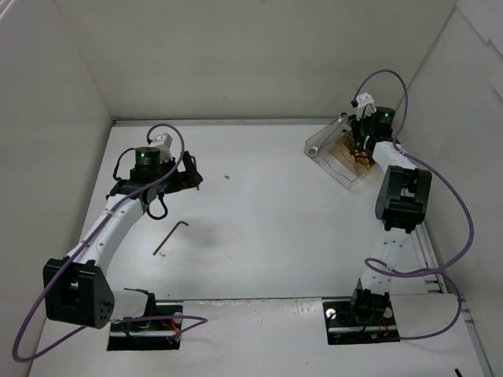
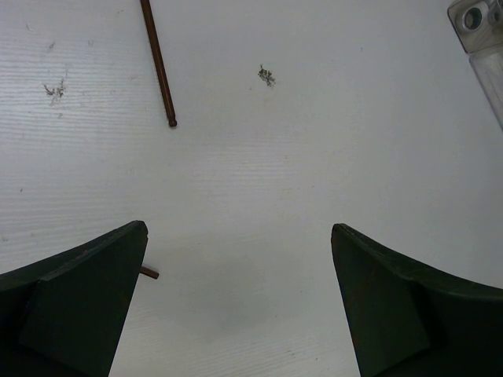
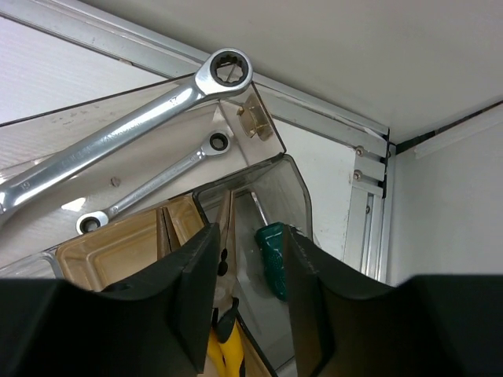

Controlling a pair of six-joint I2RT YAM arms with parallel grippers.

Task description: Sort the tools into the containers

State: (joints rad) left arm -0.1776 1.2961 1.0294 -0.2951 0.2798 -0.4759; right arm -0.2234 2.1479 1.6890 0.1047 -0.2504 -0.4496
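The clear smoky box (image 1: pixel 326 149) with a tan bottom stands at the back right. My right gripper (image 1: pixel 360 149) hangs over it. In the right wrist view it (image 3: pixel 250 229) is open with nothing between its fingers. Below them, inside the box (image 3: pixel 314 204), lie the green-handled screwdriver (image 3: pixel 271 259) and the yellow-handled pliers (image 3: pixel 224 345). Two silver wrenches, one large (image 3: pixel 118 141) and one small (image 3: pixel 157 182), lie on the box's clear flat part. A dark hex key (image 1: pixel 169 237) lies on the table near my left gripper (image 1: pixel 192 177), which is open and empty (image 2: pixel 239 226). A hex key shaft (image 2: pixel 157 63) shows ahead of it.
A short rod end (image 2: pixel 149 272) peeks out beside the left finger. A small speck of debris (image 2: pixel 266 75) lies on the white table. A corner of the box (image 2: pixel 479 31) shows at the top right of the left wrist view. White walls enclose the table; an aluminium rail (image 3: pixel 369 212) runs behind the box.
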